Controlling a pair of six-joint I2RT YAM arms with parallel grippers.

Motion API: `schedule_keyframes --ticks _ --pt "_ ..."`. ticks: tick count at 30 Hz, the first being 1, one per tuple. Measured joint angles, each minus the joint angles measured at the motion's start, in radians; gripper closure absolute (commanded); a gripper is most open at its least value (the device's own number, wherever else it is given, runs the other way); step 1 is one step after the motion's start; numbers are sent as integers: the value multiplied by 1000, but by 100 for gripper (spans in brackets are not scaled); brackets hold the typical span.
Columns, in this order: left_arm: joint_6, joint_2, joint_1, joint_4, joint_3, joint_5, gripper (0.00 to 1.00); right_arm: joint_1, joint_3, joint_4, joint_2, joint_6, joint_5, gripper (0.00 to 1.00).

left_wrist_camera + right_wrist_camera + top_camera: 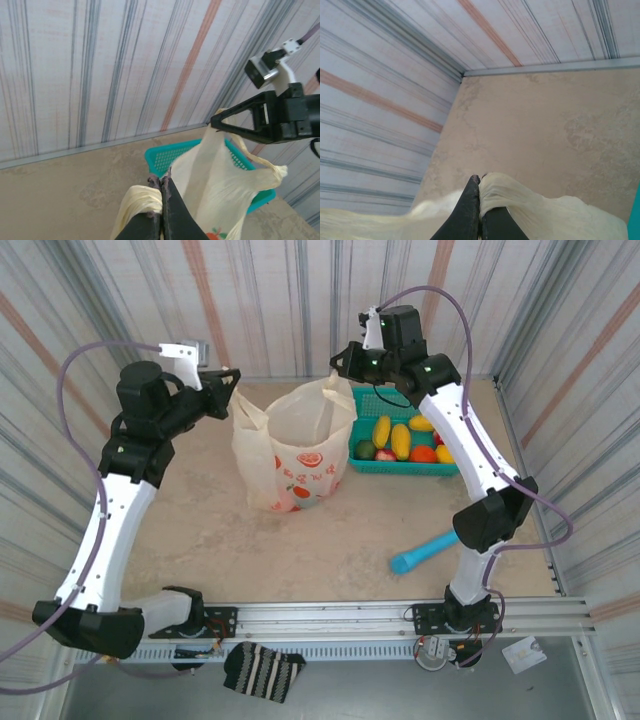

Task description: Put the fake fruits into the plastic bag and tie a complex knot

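The plastic bag [295, 455] is standing upright near the middle of the tabletop [220, 540], its mouth being stretched wide open. It is thin, cream-beige, semi-translucent and crinkled, and red-orange citrus slices are printed low on its front. Its two loop handles are being drawn apart. The one at 9 o'clock is being pinched by the left tool [232, 392], whose jaws are pressed together on a bunched rope of film. The one at 2 o'clock is being clamped by the right tool [340, 365], likewise closed on gathered plastic. The fake fruits [400, 440], glossy and smooth, are lying in a teal mesh basket [400, 469] just beside the bag at 3 o'clock: yellow elongated pieces, red rounds and a dark green one. The basket's far right end is being crossed from above by the white right arm. A blue cylindrical stick [422, 552] is lying on the mottled beige surface at 5 o'clock from the bag. A dark striped cloth [262, 670] is draped over the metal rail at 6 o'clock. The scene is being enclosed by pale walls [280, 300] streaked with grey and orange.
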Motion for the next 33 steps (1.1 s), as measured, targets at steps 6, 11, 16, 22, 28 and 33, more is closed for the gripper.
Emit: schedule_keyframes --ticks 6,11,16,22,28,33 --pt "-11 -10 -2 11 25 81 100 4 28 8 1 16 -13 100" --pt "-69 -58 -9 53 -73 154 100 18 -23 32 -3 12 -16 89" --pt "-121 -63 -10 66 -179 210 100 25 -172 55 -8 2 -15 52" --pt "-168 -58 -14 76 -242 249 100 21 -214 57 -18 -35 6 19" --pt "-183 -57 -34 94 -242 264 100 10 -215 55 -97 -78 39 9" --pt "-188 -57 -34 100 -242 263 100 -7 -282 70 -218 -120 91 11"
